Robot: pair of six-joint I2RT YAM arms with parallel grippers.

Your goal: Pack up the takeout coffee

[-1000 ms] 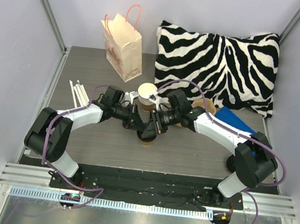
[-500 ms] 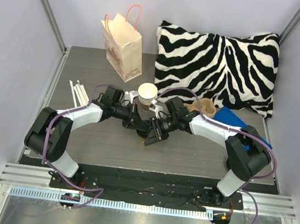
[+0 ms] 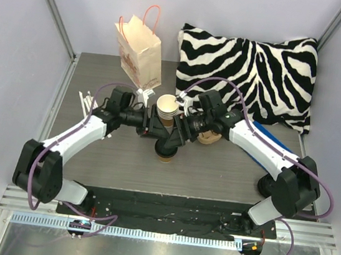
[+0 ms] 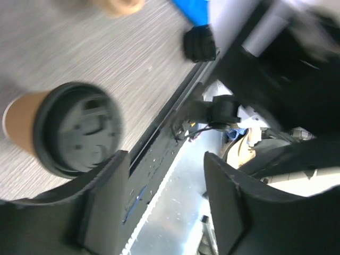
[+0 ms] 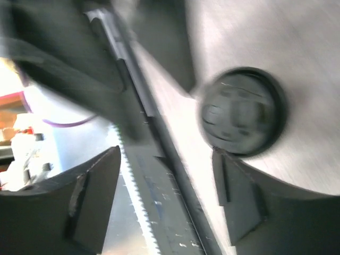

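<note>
Coffee cup (image 3: 167, 155) stands free mid-frame, left end effector (image 4: 166, 159) and right end effector (image 5: 166, 154) both apart, likely just letting go of the cup.

The grey wood-grain tabletop (image 3: 227, 173) carries the following:
- Centre: takeout coffee (image 3: 166, 158), upright, with a stack of cream cups (image 3: 167, 107) near it toward 12 o'clock.
- 11 o'clock: paper bag (image 3: 140, 51), upright.
- 1 o'clock: zebra-print pillow (image 3: 247, 68).
- 9 o'clock: white sticks (image 3: 86, 101).
- 3 o'clock: flat blue item (image 3: 271, 139).

Takeout coffee (image 3: 166, 158) on table (image 3: 215, 171), cup stack (image 3: 167, 108) behind it, bag (image 3: 139, 51) left of pillow (image 3: 248, 65)
</note>
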